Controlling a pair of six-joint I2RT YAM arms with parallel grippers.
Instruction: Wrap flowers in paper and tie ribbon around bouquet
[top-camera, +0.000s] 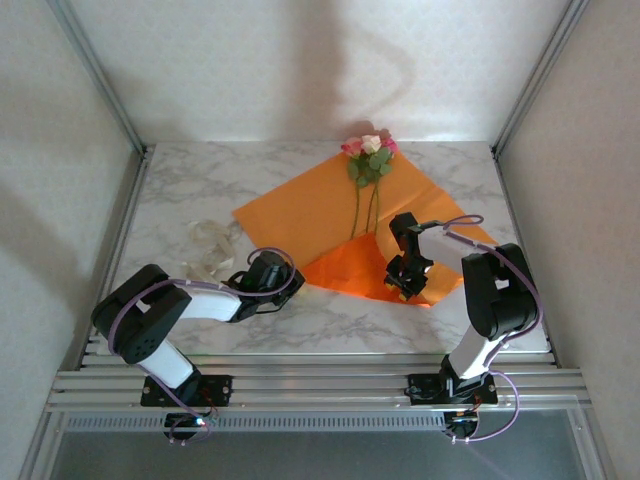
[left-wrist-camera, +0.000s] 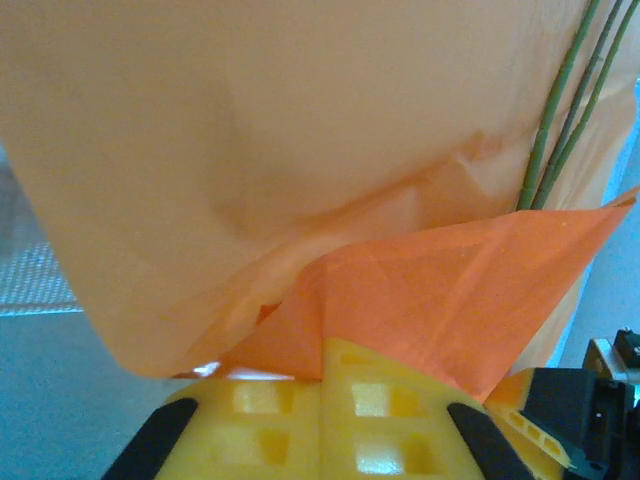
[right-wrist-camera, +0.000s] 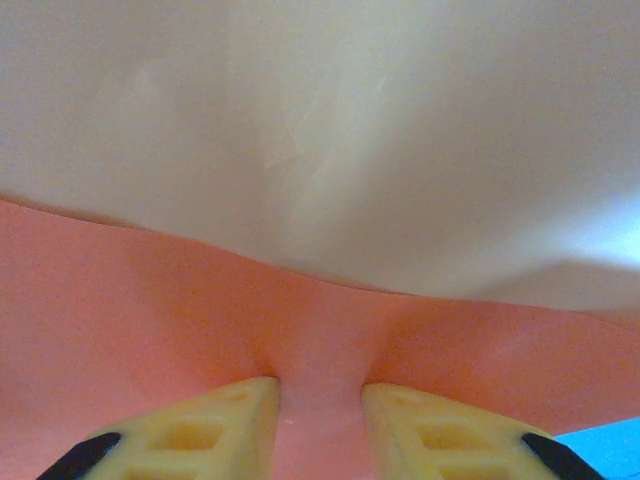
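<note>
Near edge: both arm bases sit on the aluminium rail (top-camera: 320, 385). The white-grey marble table top (top-camera: 330, 325) starts just beyond it.

Left gripper (top-camera: 288, 279): low over the marble, pointing right. It sits at the left tip of the folded-over near corner of the large thin bright orange paper sheet (top-camera: 300, 205). In the wrist view, the left gripper (left-wrist-camera: 322, 345) has its yellow fingers (left-wrist-camera: 400, 410) pressed together with no gap. The flap edge meets the tips at the seam and looks pinched there. The flap rises away from the tips, a brighter orange than the sheet (left-wrist-camera: 250, 130) behind it.

Right gripper (top-camera: 405, 285): pointing down onto the near-right part of the same flap. In the wrist view, the right gripper (right-wrist-camera: 320, 390) has its yellow fingers (right-wrist-camera: 230, 425) a narrow slot apart. The paper (right-wrist-camera: 150, 300) is puckered into that slot but not yet clamped.

Paper: mid-table, lying flat as a skewed diamond. The folded near corner spans between the two grippers.

Long narrow cream-white ribbon (top-camera: 205, 250): a loose heap on the marble, just left of the paper's left corner and near the left forearm.

Small artificial roses, pink, magenta and cream (top-camera: 368, 147): the heads lie at the paper's far corner. The thin green stems (left-wrist-camera: 560, 100) run toward the near side along the sheet, and their lower ends pass behind the flap edge.
</note>
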